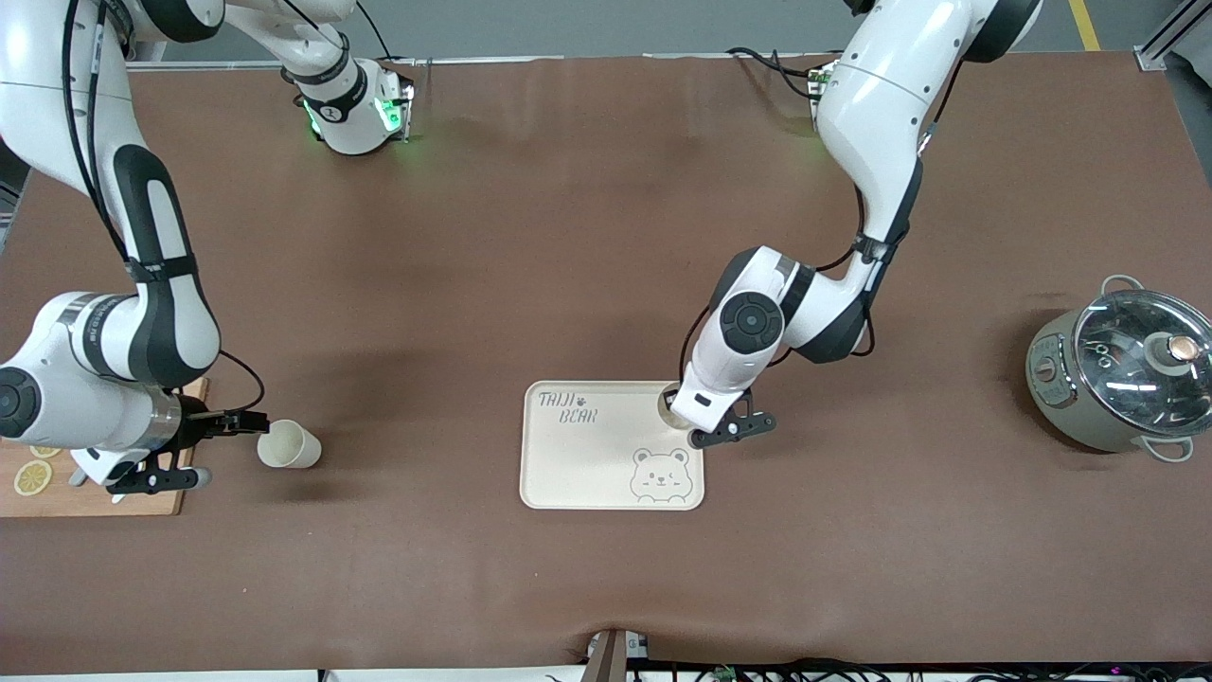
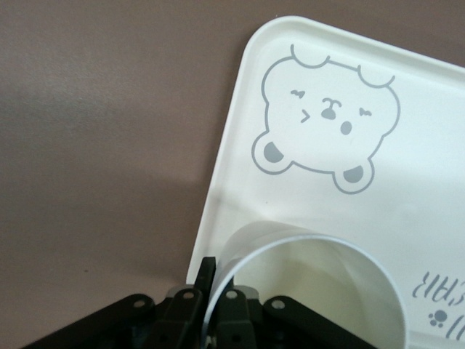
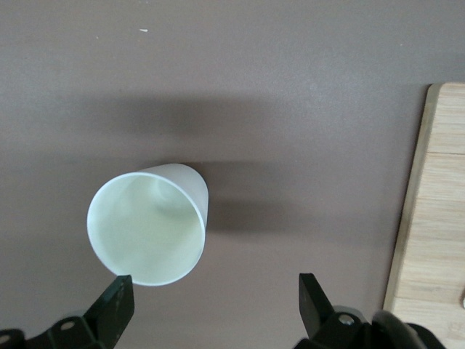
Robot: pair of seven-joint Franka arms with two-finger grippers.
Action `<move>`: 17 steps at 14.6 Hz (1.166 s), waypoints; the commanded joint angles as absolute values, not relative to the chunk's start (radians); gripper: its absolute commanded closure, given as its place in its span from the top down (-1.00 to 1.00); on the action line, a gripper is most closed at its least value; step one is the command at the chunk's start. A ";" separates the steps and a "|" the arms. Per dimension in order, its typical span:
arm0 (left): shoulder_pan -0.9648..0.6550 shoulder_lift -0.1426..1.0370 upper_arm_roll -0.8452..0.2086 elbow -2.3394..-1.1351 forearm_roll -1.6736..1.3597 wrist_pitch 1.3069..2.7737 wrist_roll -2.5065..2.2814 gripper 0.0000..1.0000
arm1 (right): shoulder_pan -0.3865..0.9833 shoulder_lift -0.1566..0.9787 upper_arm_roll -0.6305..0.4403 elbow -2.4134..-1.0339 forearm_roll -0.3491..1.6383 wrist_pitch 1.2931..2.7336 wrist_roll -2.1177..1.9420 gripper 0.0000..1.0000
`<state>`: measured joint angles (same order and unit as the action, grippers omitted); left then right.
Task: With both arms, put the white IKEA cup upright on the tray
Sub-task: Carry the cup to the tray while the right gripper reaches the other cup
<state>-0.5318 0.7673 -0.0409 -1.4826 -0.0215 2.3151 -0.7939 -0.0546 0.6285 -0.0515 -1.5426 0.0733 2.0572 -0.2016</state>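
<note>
Low in the middle of the front view a cream tray (image 1: 587, 464) lies flat on the brown bench (image 1: 587, 587), with a grey bear face drawn on its nearer part and grey lettering on the part farther from the camera. At about the same depth, at the right arm's end of the bench, a wooden board (image 1: 95, 497) carries lemon slices (image 1: 32, 476). The right claw (image 1: 231, 449) hangs low over the bench just past the board's edge, its fingers (image 3: 116, 305) spread wide apart and holding nothing. A second cup (image 1: 289, 443) sits on the bare bench just beside that claw, apart from both fingers, its open mouth facing the right wrist camera; whether it stands fully upright I cannot tell. A little higher in the frame, the white cup (image 1: 670, 405) is held mouth up over the tray's corner farthest from the camera, toward the left arm's end. The left claw (image 1: 701, 428) is down on it, clamped on the rim, and the left wrist view shows the cup wall running between the fingers (image 2: 232, 309). At the left arm's end, well apart from the tray, stands a grey pot (image 1: 1122, 379) with a glass lid. The two arm bases line the top of the frame.
</note>
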 commanded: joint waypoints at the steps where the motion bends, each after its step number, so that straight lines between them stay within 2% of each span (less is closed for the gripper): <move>1: -0.572 0.839 -0.006 -1.393 0.006 2.304 -0.845 -1.00 | -0.067 0.644 -0.041 -1.543 0.089 2.082 -0.218 1.00; 9: -0.606 0.862 0.017 -1.390 0.017 2.359 -0.864 -1.00 | -0.063 0.667 -0.040 -1.568 0.089 2.135 -0.218 1.00; 10: -0.606 0.862 0.017 -1.390 0.038 2.359 -0.864 -0.35 | -0.063 0.667 -0.040 -1.572 0.089 2.143 -0.218 1.00; 11: -0.606 0.861 0.015 -1.393 0.058 2.359 -0.864 0.95 | -0.061 0.667 -0.040 -1.578 0.090 2.151 -0.218 1.00; 12: -0.609 0.861 0.015 -1.393 0.078 2.359 -0.867 1.00 | -0.060 0.667 -0.040 -1.586 0.089 2.161 -0.218 1.00; 17: -0.612 0.827 0.015 -1.391 0.086 2.275 -0.890 1.00 | -0.058 0.669 -0.038 -1.615 0.091 2.204 -0.219 1.00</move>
